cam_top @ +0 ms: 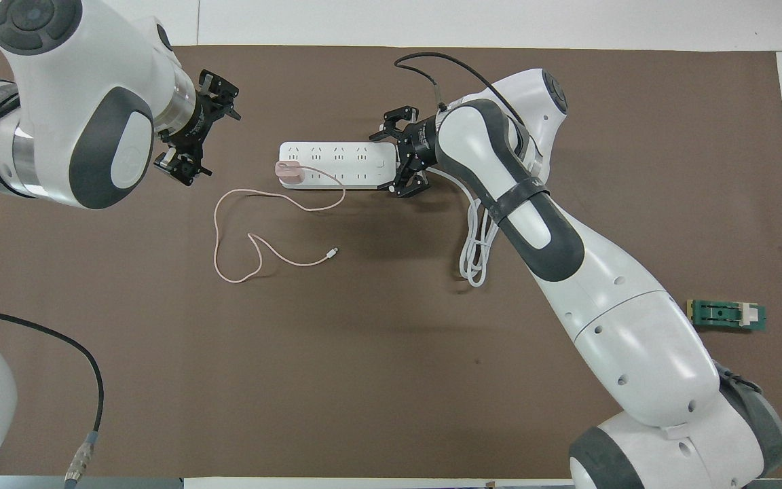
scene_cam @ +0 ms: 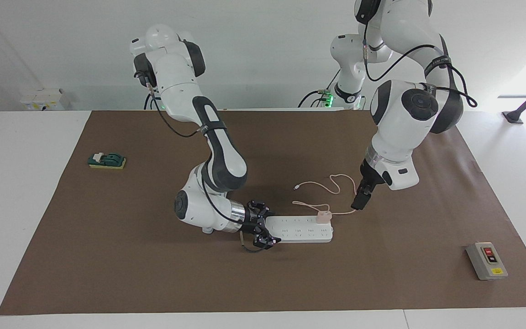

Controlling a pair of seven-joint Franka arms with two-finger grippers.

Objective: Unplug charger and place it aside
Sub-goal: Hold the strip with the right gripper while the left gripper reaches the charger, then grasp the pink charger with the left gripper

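The pale pink charger (scene_cam: pixel 323 215) (cam_top: pixel 289 173) is plugged into the white power strip (scene_cam: pixel 297 230) (cam_top: pixel 337 163), at the end toward the left arm. Its thin pink cable (scene_cam: pixel 331 183) (cam_top: pixel 228 224) loops on the brown mat, nearer to the robots. My left gripper (scene_cam: pixel 358 203) (cam_top: pixel 211 136) hangs open and empty, well above the mat beside the charger and apart from it. My right gripper (scene_cam: pixel 265 228) (cam_top: pixel 394 155) is open at the strip's other end, one finger on each side of it. I cannot tell whether the fingers touch the strip.
The strip's white cord (cam_top: pixel 476 244) lies coiled under the right arm. A grey switch box (scene_cam: pixel 486 260) sits toward the left arm's end, far from the robots. A green block (scene_cam: pixel 107 160) (cam_top: pixel 727 314) lies toward the right arm's end.
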